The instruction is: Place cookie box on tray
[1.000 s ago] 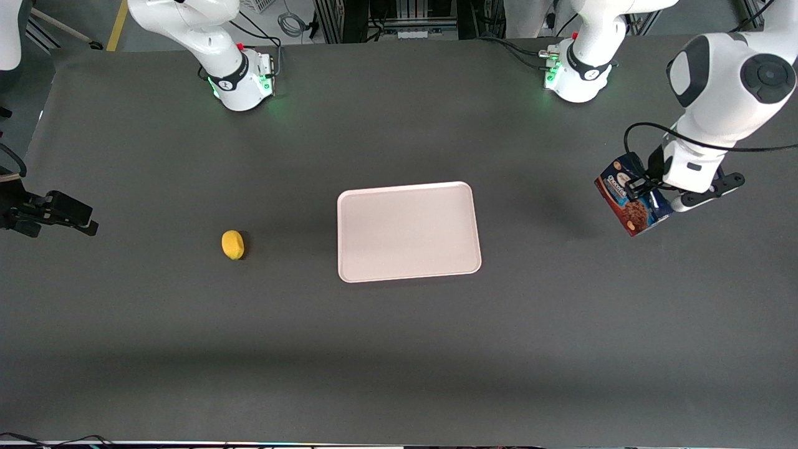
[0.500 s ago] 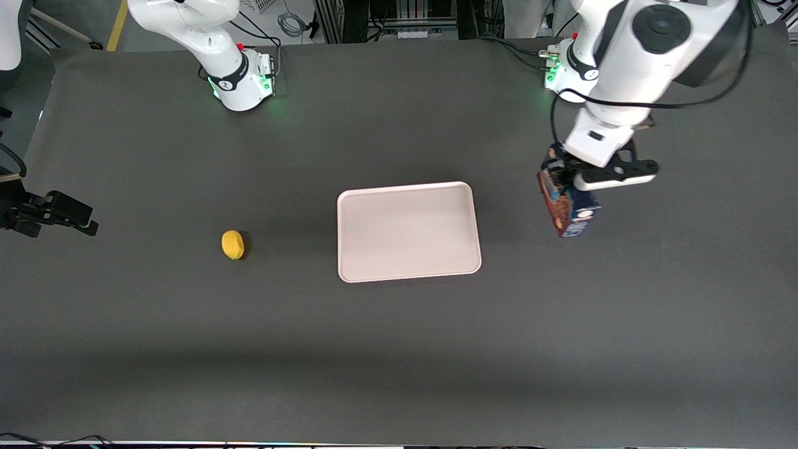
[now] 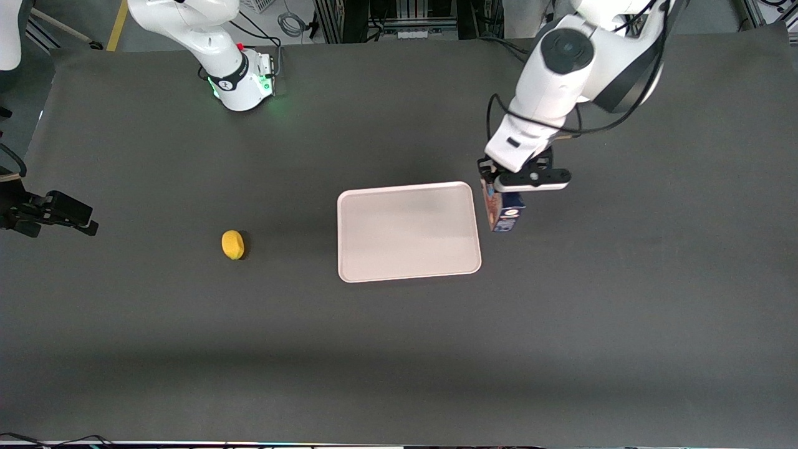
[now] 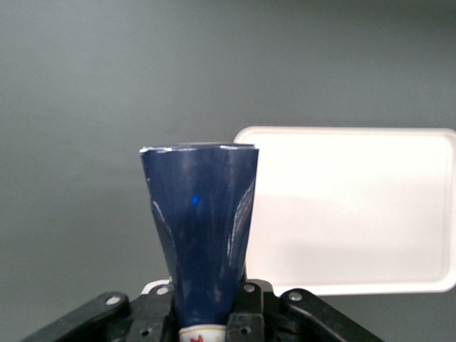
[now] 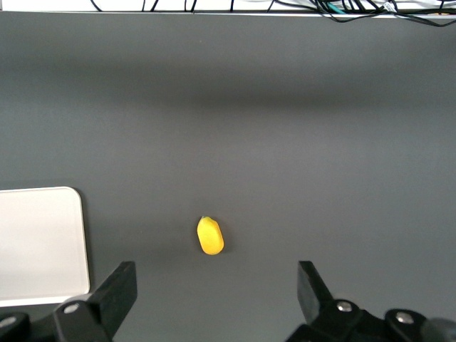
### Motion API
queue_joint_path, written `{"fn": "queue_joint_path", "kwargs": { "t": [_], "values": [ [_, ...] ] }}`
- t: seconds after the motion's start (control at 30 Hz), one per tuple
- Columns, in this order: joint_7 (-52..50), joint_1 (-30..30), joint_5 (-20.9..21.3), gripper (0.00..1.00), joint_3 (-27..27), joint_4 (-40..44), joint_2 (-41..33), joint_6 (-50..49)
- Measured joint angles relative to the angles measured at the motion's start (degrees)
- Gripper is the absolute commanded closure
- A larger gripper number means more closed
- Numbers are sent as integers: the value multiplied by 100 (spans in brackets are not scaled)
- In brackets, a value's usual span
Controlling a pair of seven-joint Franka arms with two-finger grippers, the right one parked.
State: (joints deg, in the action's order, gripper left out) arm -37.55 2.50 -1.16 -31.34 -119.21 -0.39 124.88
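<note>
My left gripper (image 3: 499,187) is shut on the dark navy cookie box (image 3: 502,215) and holds it in the air, hanging down, just beside the tray's edge on the working arm's side. The tray (image 3: 408,231) is a pale pinkish-white rectangle lying flat at the table's middle. In the left wrist view the box (image 4: 203,228) stands out from between the fingers (image 4: 246,313), with the tray (image 4: 349,206) beside it below.
A small yellow lemon-like object (image 3: 232,244) lies on the dark table toward the parked arm's end, apart from the tray. It also shows in the right wrist view (image 5: 210,236), with a corner of the tray (image 5: 39,242).
My left gripper has carried the cookie box from the working arm's end of the table toward the tray, up to its edge. The tray and the yellow object have not moved.
</note>
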Motion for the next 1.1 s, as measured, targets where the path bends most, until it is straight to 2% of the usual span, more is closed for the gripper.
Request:
{"fn": "queue_joint_path", "kwargs": {
  "t": [0.2,0.43,0.57,1.0,1.1],
  "values": [
    [-300,226,105,82,-51,1,700,586],
    [-724,436,756,82,-50,15,1454,1147],
    [-886,537,994,82,-36,55,1801,1351],
    [-1060,815,1194,82,374,123,2317,1890],
    [-1075,875,1346,80,495,123,2407,1982]
  ]
}}
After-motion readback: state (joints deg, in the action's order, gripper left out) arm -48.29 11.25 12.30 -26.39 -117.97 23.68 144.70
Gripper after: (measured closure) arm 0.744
